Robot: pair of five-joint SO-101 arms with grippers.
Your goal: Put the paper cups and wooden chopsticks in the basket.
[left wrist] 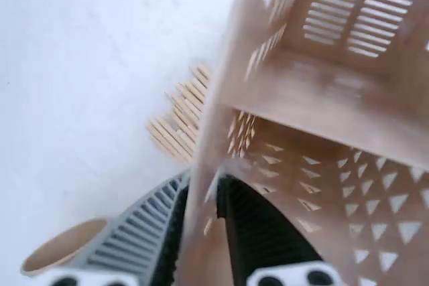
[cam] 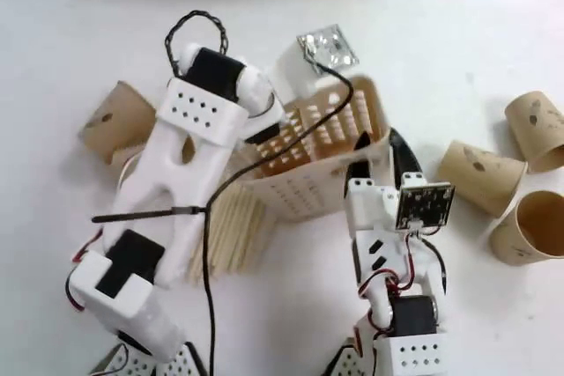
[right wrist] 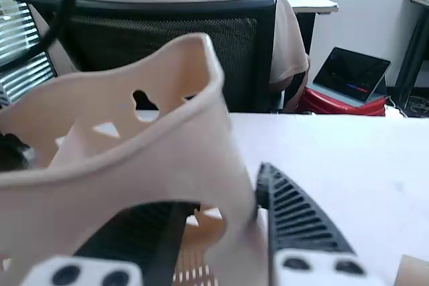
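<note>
basket: tan perforated basket (cam: 322, 143) in the middle of the high view, tilted, near wall facing the camera; its lower left corner sits just over the chopsticks.
left gripper: left gripper (cam: 267, 122) is on the basket's left wall; in the left wrist view (left wrist: 204, 189) the two ribbed fingers (left wrist: 258, 226) straddle that wall, one inside and one outside, closed down on it.
right gripper: right gripper (cam: 381, 149) is at the basket's right corner; in the right wrist view (right wrist: 221, 209) the curved rim runs between the fingers (right wrist: 295, 212), which are pinched on the wall.
chopsticks: wooden chopsticks (cam: 233, 231) lie in a loose fanned pile on the table, lower left of the basket, partly under the left arm; the stick ends are also seen past the basket edge (left wrist: 179, 125).
left cups: two paper cups lie at centre left, one partly hidden by the left arm; one rim shows at lower left (left wrist: 64, 252).
right cups: three cups (cam: 480, 178) are clustered at the right edge of the frame, touching each other, well apart from the basket.
left camera: the left arm's wrist camera board shows just above the basket's top edge.
open room: bare white table (cam: 70, 33) at upper left and upper right; there is a free strip between the right arm and the right cups.
</note>
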